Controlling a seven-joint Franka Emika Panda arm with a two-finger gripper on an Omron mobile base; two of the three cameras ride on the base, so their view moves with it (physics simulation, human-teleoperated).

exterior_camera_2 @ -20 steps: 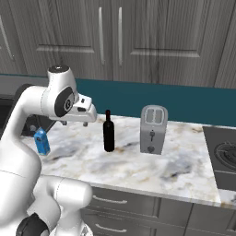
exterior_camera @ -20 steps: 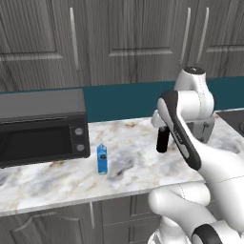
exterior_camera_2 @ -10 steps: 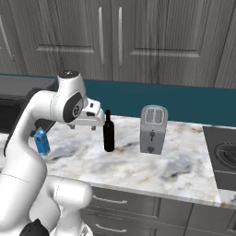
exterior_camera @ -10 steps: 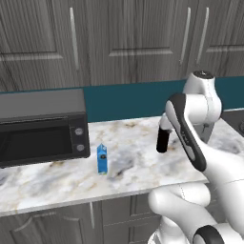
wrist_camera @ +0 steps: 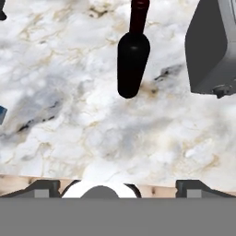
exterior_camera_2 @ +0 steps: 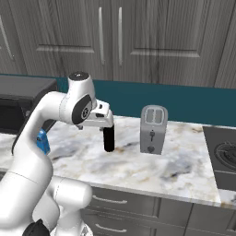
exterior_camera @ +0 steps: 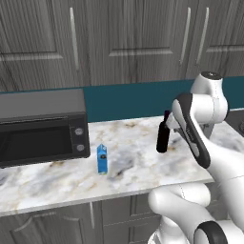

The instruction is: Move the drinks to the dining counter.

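Now the released pincer (wrist_camera: pixel 117 186) hovers in front of the dark bottle (wrist_camera: pixel 132 57) standing on the table (exterior_camera: pixel 133 162) between the blue carton (exterior_camera: pixel 102 158) and the toaster (exterior_camera_2: pixel 153 129), so the reach is underway and next calls for lowering in front of it, turning level and moving in around its body before closing.

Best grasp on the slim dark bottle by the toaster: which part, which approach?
Grip the slim dark bottle around its straight cylindrical body, coming in level from the counter's front edge. It stands upright, and the narrow neck offers less to hold. The silver toaster stands apart, leaving room for the open gripper.
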